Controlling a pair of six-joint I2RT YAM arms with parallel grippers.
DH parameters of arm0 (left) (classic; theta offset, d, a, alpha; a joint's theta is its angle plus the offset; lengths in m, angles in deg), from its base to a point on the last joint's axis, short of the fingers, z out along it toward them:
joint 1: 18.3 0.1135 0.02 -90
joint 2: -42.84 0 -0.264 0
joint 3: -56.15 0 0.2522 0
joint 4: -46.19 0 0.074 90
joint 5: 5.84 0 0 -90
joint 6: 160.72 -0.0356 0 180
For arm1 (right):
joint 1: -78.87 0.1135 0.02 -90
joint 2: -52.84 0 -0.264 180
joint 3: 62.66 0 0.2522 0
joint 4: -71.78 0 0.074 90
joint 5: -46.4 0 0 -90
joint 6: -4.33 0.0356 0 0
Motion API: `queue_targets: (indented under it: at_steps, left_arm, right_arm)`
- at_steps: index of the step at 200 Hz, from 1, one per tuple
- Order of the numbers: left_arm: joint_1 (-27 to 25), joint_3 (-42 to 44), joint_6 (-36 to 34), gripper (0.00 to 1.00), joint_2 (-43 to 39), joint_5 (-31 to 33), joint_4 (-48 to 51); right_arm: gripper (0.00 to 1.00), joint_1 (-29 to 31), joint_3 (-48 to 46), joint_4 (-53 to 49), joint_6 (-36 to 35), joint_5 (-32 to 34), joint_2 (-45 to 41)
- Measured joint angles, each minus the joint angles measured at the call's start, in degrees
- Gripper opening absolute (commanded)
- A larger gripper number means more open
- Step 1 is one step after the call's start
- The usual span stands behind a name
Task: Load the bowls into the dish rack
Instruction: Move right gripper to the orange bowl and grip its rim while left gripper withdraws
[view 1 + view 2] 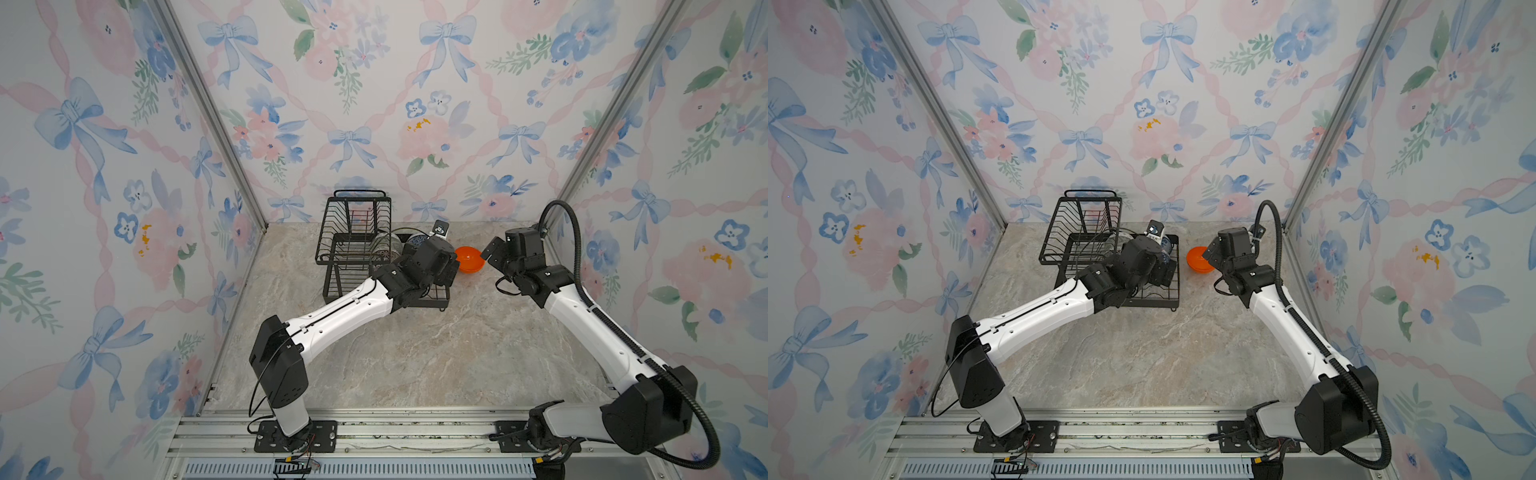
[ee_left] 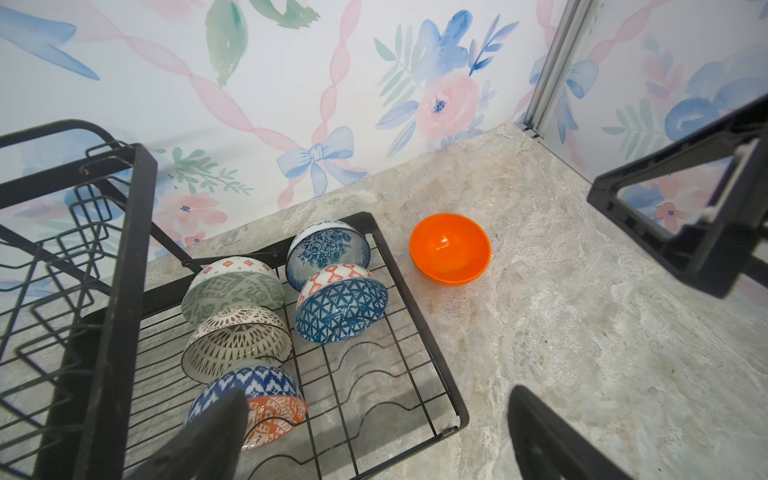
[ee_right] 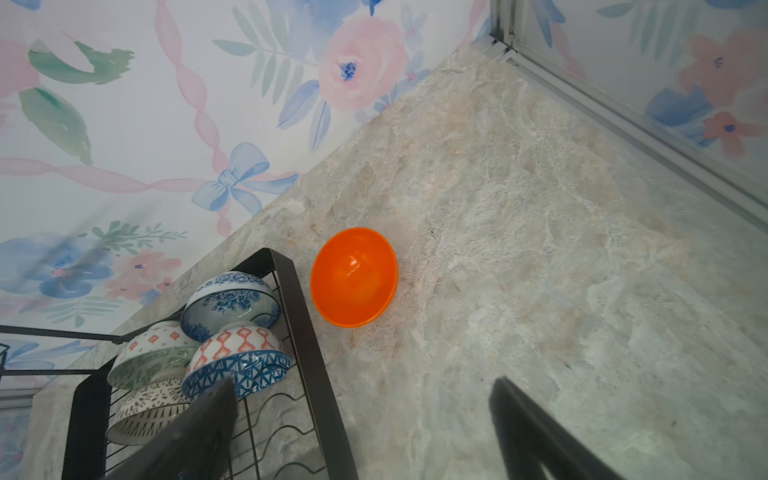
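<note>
Nearest the lens in the left wrist view, the black fingers (image 2: 212,436) of the left tool (image 2: 376,395) are seen spread wide, with nothing held between them. It hangs over the lower tray of the dish rack (image 2: 415,311). The right tool (image 3: 363,382) is likewise noted wide and unloaded.

Loaded, by count: five bowls, all in the lower tray and all tipped on edge. None is seen in the upper basket (image 1: 358,198), as far as it shows.
- Row of three: grey-green bowl (image 2: 232,291), brown-lattice bowl (image 2: 237,345), blue-zigzag bowl (image 2: 266,395) with orange patterning, each leaned against the next.
- Row of two: floral bowl (image 2: 328,249) and blue-triangle bowl (image 2: 340,307), touching.

Left to load, by count: one. The orange bowl (image 2: 449,249) is found upright on the tabletop (image 2: 582,332). In both top views it lies at 3 o'clock of the tray, just beside the rim but apart from it. The right tool is placed close at the bowl's 3 o'clock; no contact can be made out.

Tally: six bowls, one rack, two tools.

Progress is judged at five of six. The last pickup is judged to fall to the right tool and is not yet begun. Unfilled wavy slots are seen at 6 o'clock of the two-bowl row, so room for the orange bowl is judged sufficient.
</note>
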Motion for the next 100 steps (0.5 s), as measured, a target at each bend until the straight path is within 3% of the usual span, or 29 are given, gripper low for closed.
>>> queue_targets:
  at_steps: [38,100]
  left_arm:
    - [-0.3,-3.9,-2.2,0.98,4.7,-0.3,0.0]
    - [-0.1,-11.3,-7.4,0.98,15.4,-1.1,0.0]
  right_arm:
    - [0.97,-5.9,-1.5,-1.5,-0.9,-7.3,1.4]
    - [0.97,-7.9,-0.9,-2.4,-3.7,-15.1,11.3]
